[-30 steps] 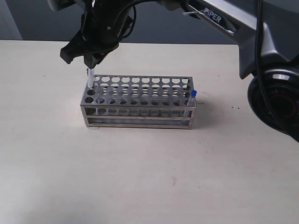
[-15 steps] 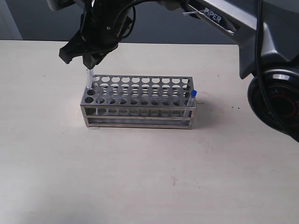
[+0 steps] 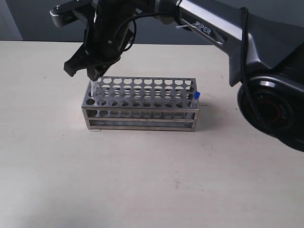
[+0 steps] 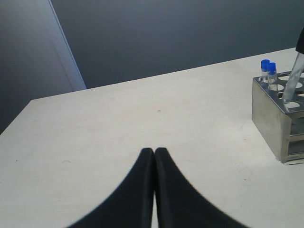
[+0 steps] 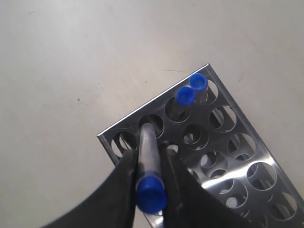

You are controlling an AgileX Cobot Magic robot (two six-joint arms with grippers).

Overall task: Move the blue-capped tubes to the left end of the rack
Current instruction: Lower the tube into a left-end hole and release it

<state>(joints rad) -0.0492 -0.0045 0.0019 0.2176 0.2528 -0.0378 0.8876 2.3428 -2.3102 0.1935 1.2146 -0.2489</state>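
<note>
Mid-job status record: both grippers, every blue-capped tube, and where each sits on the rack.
right gripper: shut on the held tube, above the left end of the rack
held tube: tilted, lower end at an end-column hole, next to the seated tubes
seated tubes: two, side by side in left-end holes
remaining tube: right end, corner hole nearest the exterior camera
left gripper: shut, empty, over the table, apart from the rack
tubes counted: four
</note>
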